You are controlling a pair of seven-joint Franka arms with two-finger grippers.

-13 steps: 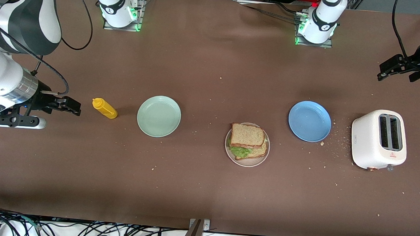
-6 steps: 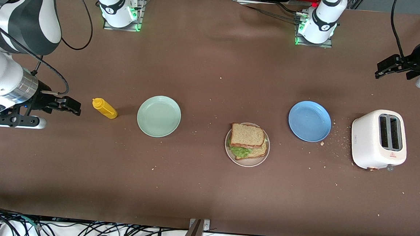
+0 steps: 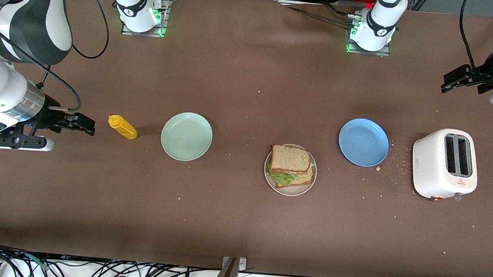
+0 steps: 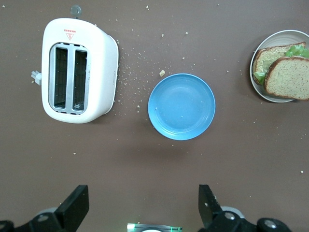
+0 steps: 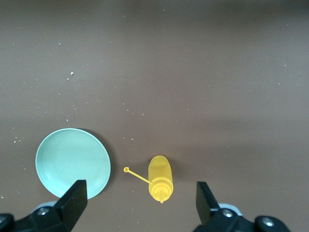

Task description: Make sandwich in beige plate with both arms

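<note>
1. Since a second ago, only the left gripper (image 3: 446,84) has shifted slightly, high over the table's left-arm end; all else is unchanged.
2. The right gripper (image 3: 89,128), jaws wide and empty, waits beside the glossy yellow squeeze bottle (image 3: 122,127).
3. The smooth round mint plate (image 3: 186,136) sits bare.
4. The sandwich (image 3: 291,165), grainy square bread over ruffled lettuce, lies on the beige plate (image 3: 289,190).
5. The glossy blue plate (image 3: 363,142) and the rounded white toaster (image 3: 445,163) lie under the left gripper, whose jaws are spread wide.
</note>
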